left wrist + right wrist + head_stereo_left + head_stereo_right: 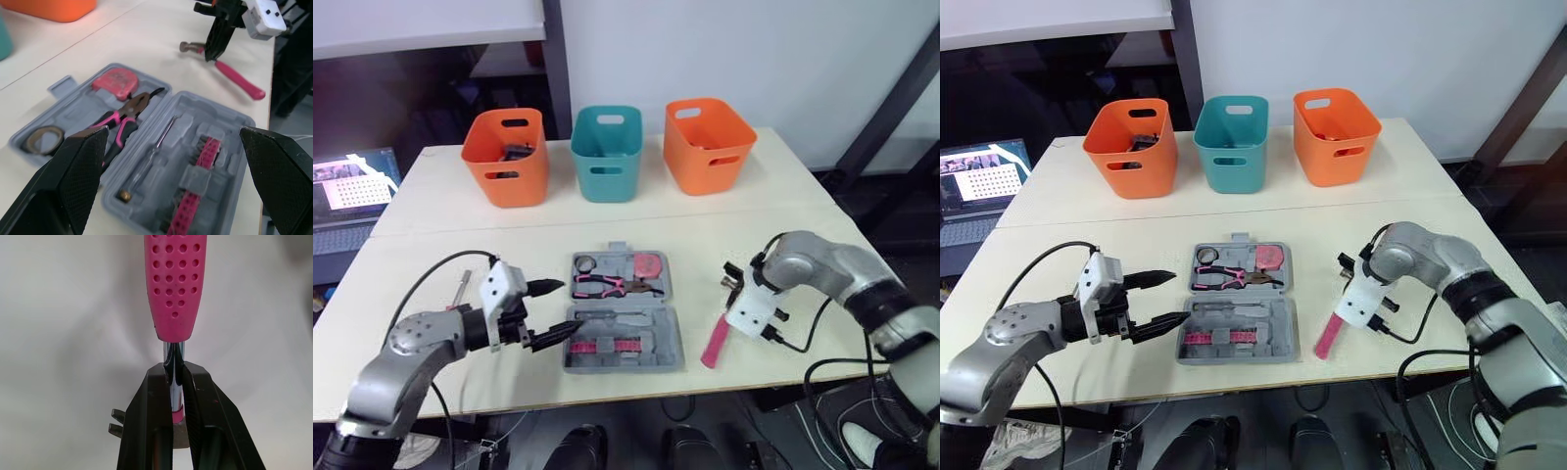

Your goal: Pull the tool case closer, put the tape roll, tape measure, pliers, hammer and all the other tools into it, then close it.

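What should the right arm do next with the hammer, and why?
Probably lift the hammer and carry it left to the open tool case: the right gripper is shut on its metal shaft, and it lies outside the case.

Bare table [703,279] lies between tool case [674,328] and hammer [715,344].

Head stereo pair looks forward and down over the whole bench [783,196], tool case [671,333] lower centre, left wrist view low across that case toward the hammer [239,81], right wrist view tight on its shaft.
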